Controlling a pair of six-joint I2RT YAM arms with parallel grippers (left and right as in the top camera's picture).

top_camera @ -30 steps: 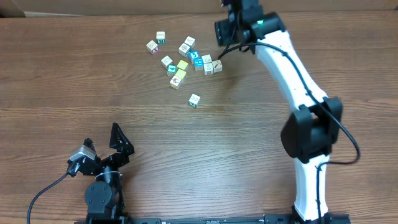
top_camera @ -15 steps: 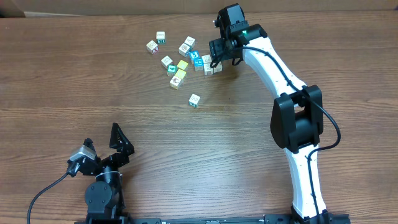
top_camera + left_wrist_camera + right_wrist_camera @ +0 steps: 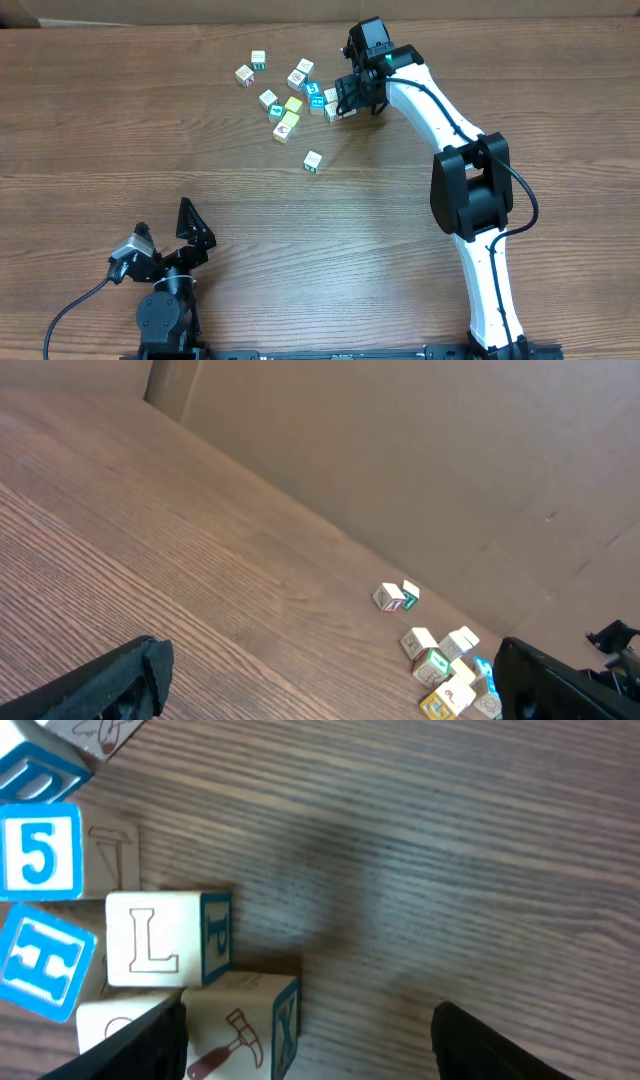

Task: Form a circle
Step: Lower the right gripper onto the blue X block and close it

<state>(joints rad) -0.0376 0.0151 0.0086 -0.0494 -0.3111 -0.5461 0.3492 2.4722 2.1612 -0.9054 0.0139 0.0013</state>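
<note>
— Cubes everywhere at the far side of the table point(image 3: 100, 150). Which ones matter?

— That cube cluster point(image 3: 326, 100), far and a little right of centre. The right gripper point(image 3: 347, 98) hangs directly over its right edge.

— What's in the cluster?

— Its wrist camera shows it close up: a blue 5 cube point(image 3: 38, 855), a blue H cube point(image 3: 45, 965) lying tilted beside it, a white L cube point(image 3: 150, 942) just beside the H, and a white hammer cube point(image 3: 235, 1025) touching the L.

— Has that pincer point(image 3: 310, 1050) got hold of anything?

— No, the jaws stand apart. The hammer cube sits in the gap, tight against one finger point(image 3: 150, 1040). The other finger point(image 3: 500, 1040) is well apart from it, over bare wood.

— And the other arm?

— The left gripper point(image 3: 192, 235) is down at the near left of the table, well away from all the cubes. Its jaws are spread as wide as they go, over bare tabletop. Its camera looks across the wood at the cubes, small in the distance, with a cardboard wall point(image 3: 400, 460) behind them.

— What about the loose ones?

— They lie left of the cluster: a yellow cube point(image 3: 293, 104) close by, a white cube point(image 3: 245, 74) farthest left, and a lone cube point(image 3: 313, 160) nearer us, apart from the rest.
</note>
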